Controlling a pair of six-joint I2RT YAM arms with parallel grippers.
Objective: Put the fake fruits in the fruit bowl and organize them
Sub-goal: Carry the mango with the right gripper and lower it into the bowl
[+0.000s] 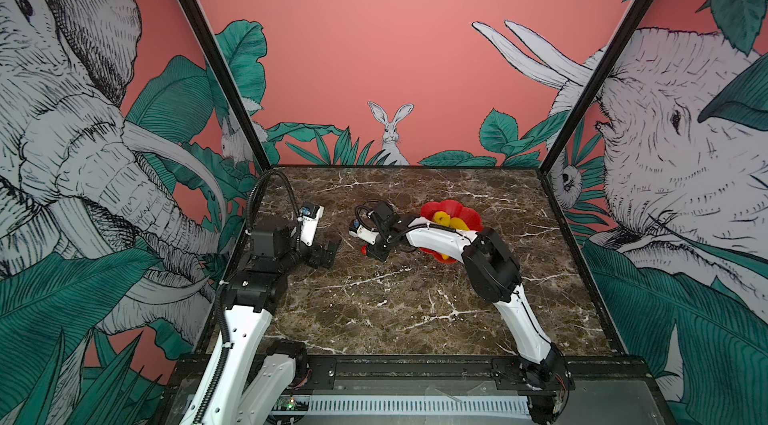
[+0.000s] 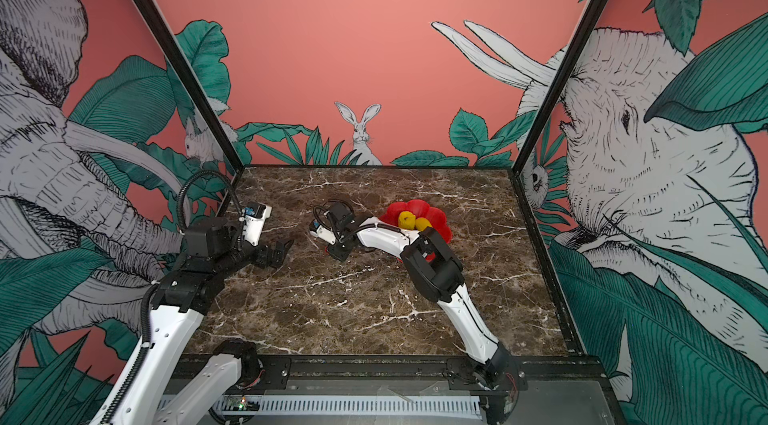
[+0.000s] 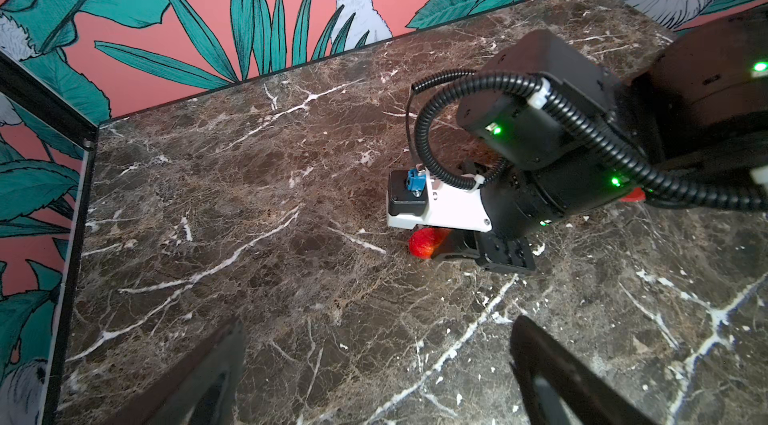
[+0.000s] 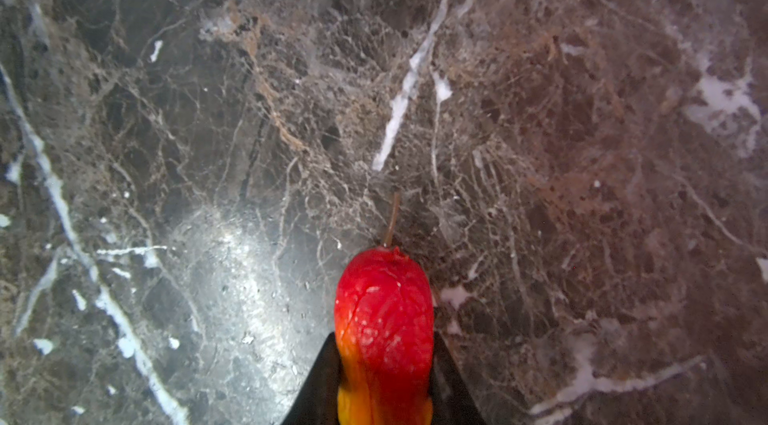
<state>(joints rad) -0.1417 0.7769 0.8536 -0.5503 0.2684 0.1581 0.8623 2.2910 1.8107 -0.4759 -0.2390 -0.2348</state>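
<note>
1. Fingers (image 4: 318, 385) of the right gripper (image 4: 384, 356) were clamped, one on each side, on one red-orange-yellow oblong fruit (image 4: 384, 319). Its red end and thin brown stem (image 4: 392, 219) pointed out past the fingertips.
2. That fruit sat low over the marble table (image 1: 395, 310), left of the fruit bowl (image 1: 455, 206) and apart from it in both top views. Whether it touched the marble could not be told.
3. Over at the left gripper (image 3: 378, 325), the two fingers (image 3: 208, 377) stood wide apart with nothing between them, above bare marble towards the table's left side.
4. Inside the single red flower-shaped bowl, two pieces showed: a round yellow fruit (image 1: 441, 218) and a second yellow fruit (image 1: 459, 223) just beside it.
5. Across the bowl's near part lay the right arm (image 1: 436, 236), hiding whatever sat beneath it.
</note>
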